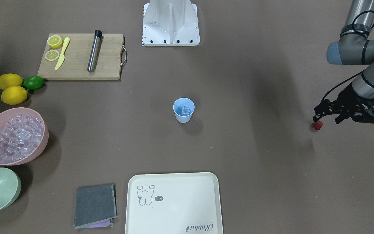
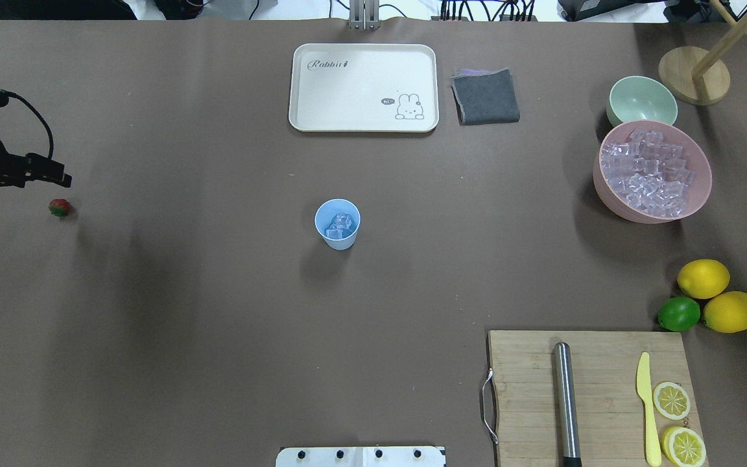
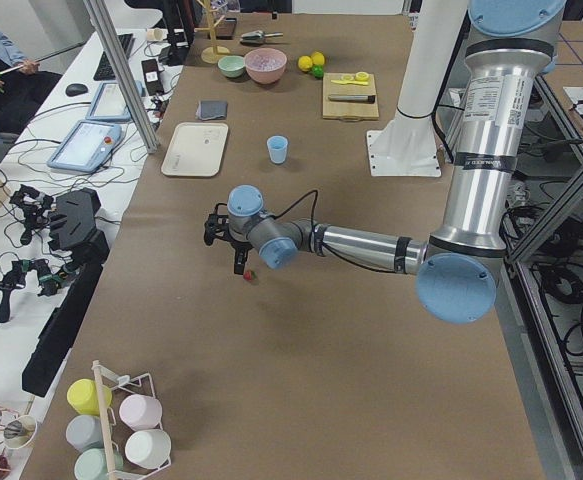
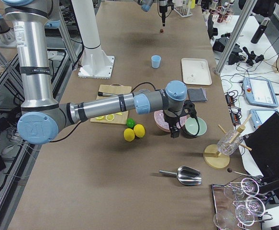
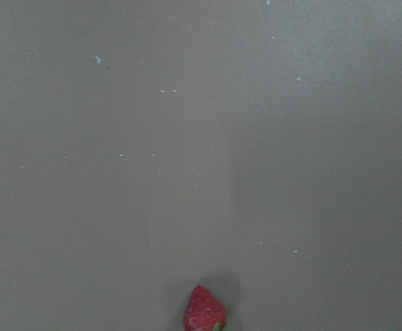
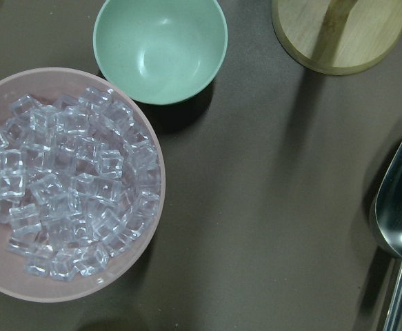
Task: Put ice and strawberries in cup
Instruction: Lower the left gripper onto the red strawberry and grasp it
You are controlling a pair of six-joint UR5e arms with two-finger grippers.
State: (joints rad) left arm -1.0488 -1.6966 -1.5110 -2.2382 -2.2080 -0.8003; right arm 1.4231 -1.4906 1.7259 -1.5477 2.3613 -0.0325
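Strawberry (image 1: 317, 125): lies on the brown table (image 1: 239, 146) at the robot's far left, well apart from the cup.
Left gripper (image 1: 326, 119): hangs low over the strawberry with its fingers spread and nothing between them. One fingertip is just beside the berry; whether they touch cannot be told.
Cup (image 1: 183, 117): light blue tumbler, upright mid-table, with a few ice cubes (image 1: 186, 110) in its bottom.
Pink bowl (image 6: 154, 172): at the robot's right end, heaped with more ice cubes.
Green bowl (image 6: 159, 48): just beside the pink bowl.
Right gripper (image 4: 175, 127): seen only from the side camera, above the two bowls. Whether its fingers are spread or pressed together cannot be told.
Metal scoop (image 6: 400, 221): on the table, apart from the bowls.
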